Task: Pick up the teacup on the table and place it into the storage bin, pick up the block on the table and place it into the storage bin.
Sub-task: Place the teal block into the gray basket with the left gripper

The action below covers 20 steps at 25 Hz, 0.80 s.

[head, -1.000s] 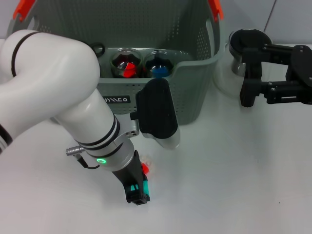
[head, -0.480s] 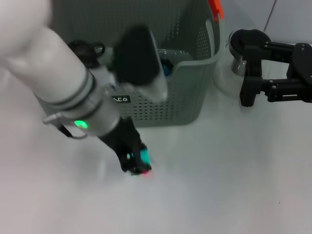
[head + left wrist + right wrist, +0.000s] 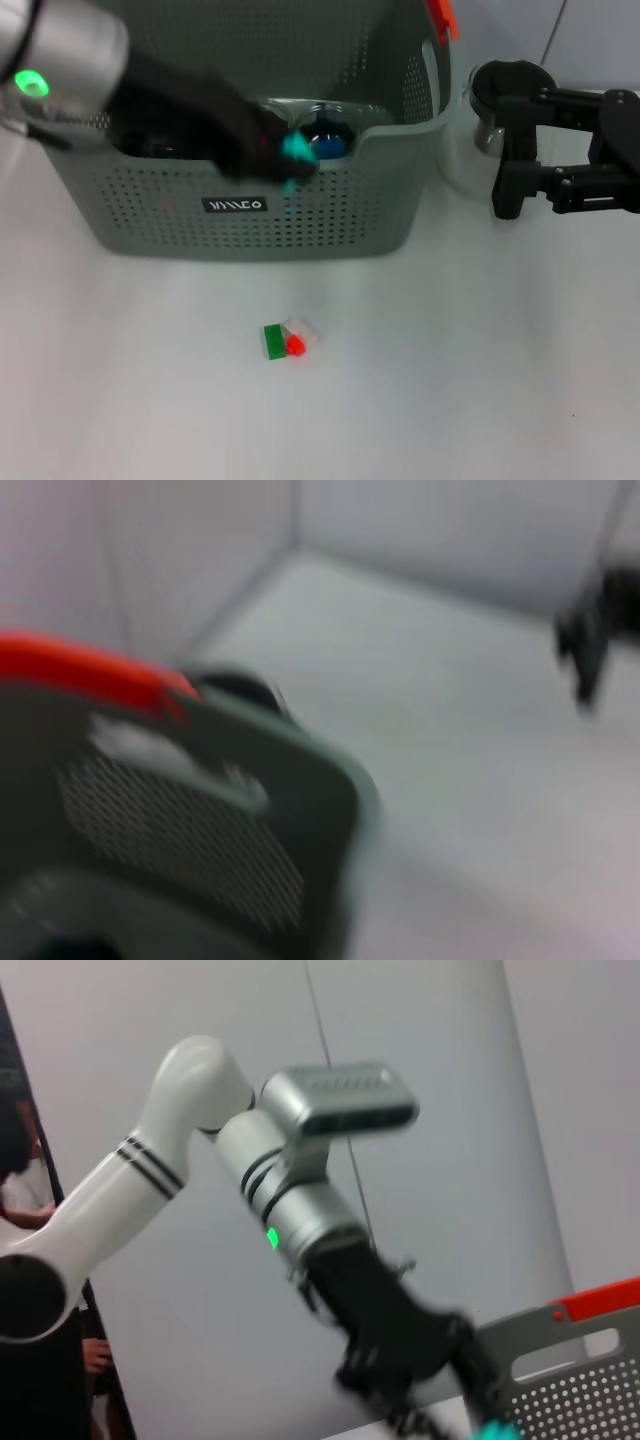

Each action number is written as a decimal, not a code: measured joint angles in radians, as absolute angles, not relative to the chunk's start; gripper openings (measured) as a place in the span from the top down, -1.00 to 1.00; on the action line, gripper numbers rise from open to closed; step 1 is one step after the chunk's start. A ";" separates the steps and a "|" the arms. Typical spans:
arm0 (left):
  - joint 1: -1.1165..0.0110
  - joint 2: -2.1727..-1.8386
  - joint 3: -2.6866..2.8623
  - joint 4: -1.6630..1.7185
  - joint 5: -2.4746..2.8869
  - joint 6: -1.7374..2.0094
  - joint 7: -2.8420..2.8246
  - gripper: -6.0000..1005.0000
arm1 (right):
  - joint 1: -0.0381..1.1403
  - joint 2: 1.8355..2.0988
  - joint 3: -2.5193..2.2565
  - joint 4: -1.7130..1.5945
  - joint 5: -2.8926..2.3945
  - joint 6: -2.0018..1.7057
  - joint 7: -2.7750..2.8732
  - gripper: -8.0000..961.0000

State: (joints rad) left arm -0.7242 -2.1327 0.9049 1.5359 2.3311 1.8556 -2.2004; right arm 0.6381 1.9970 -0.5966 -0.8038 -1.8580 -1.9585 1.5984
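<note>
Head view: left pincer (image 3: 285, 155) blurred above storage bin (image 3: 330, 215); opening and grip unclear.

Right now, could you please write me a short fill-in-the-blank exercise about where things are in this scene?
1. The small green, white and red block lies on the plain white ____.
2. The left tool is over the large grey perforated storage ____.
3. The black right tool is beside the clear glass pitcher with the ____ lid.
4. The bin's handle clips are ____.

Missing words: table; bin; black; orange
</note>
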 joint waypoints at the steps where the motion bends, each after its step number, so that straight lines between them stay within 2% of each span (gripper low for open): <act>1: -0.738 -2.119 0.866 1.515 2.309 1.844 -2.202 0.09 | 0.640 1.996 -0.597 -0.804 -1.858 -1.961 1.599 -0.93; 8: -0.822 -2.019 0.734 1.218 2.260 1.588 -2.211 0.07 | 0.651 1.989 -0.605 -0.804 -1.858 -1.975 1.617 -0.93; 10: -0.841 -2.004 0.740 1.135 2.276 1.492 -2.212 0.06 | 0.654 1.987 -0.606 -0.806 -1.858 -1.981 1.628 -0.93; 13: -0.858 -2.000 0.756 1.054 2.317 1.351 -2.212 0.05 | 0.657 1.984 -0.607 -0.812 -1.861 -1.982 1.645 -0.93; 20: -0.839 -2.030 0.798 0.993 2.373 1.152 -2.207 0.02 | 0.660 1.973 -0.612 -0.816 -1.862 -1.982 1.659 -0.93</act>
State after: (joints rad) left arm -0.8386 -2.0298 0.7985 0.9931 2.3726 1.1515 -2.2071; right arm 0.6597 1.9725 -0.6115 -0.8157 -1.8617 -1.9819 1.6593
